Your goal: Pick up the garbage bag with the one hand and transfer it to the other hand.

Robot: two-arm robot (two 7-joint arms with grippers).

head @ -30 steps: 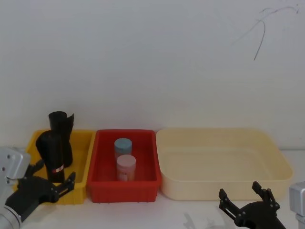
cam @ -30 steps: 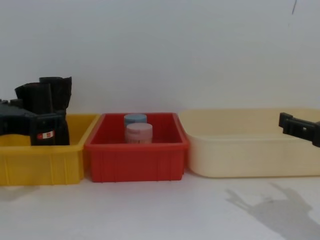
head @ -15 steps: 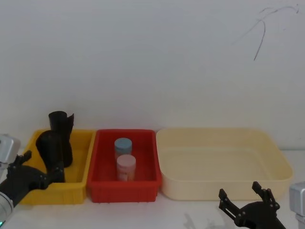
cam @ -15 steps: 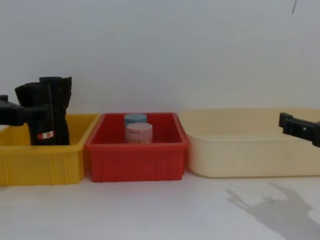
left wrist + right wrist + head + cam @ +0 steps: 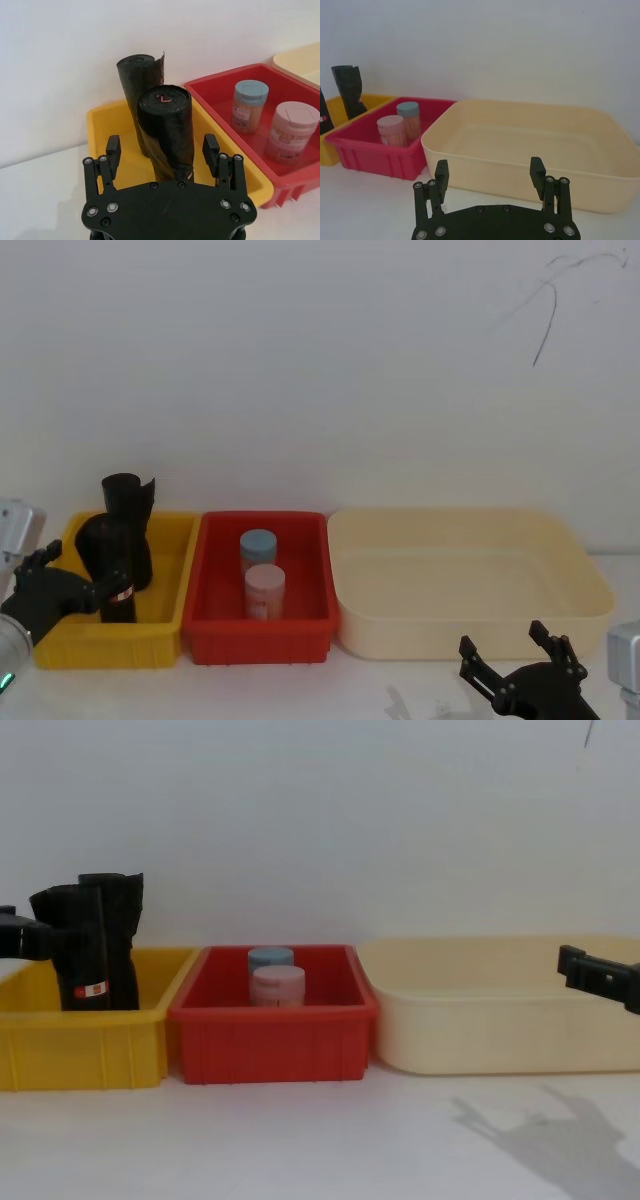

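The garbage bag (image 5: 112, 558), a glossy black roll with a red-and-white label band, stands upright in the yellow bin (image 5: 60, 652). In the chest view the garbage bag (image 5: 82, 955) rises above the bin's rim. My left gripper (image 5: 62, 585) is open at the bag's left side, level with its middle. In the left wrist view the left gripper (image 5: 161, 149) has one finger on each side of the garbage bag (image 5: 167, 125), with gaps to both. My right gripper (image 5: 518, 658) hangs open and empty in front of the cream bin (image 5: 590, 615); it also shows in its own wrist view (image 5: 489, 173).
A matt black roll with a ragged top (image 5: 128, 502) stands just behind the bag in the same bin. The red bin (image 5: 260, 640) in the middle holds a blue-lidded jar (image 5: 258, 545) and a pink-lidded jar (image 5: 265, 590). A white wall is close behind the bins.
My left gripper has drawn back leftward and slightly up from in front of the bag, uncovering the label. The bag stays standing in the bin. The right arm has not moved.
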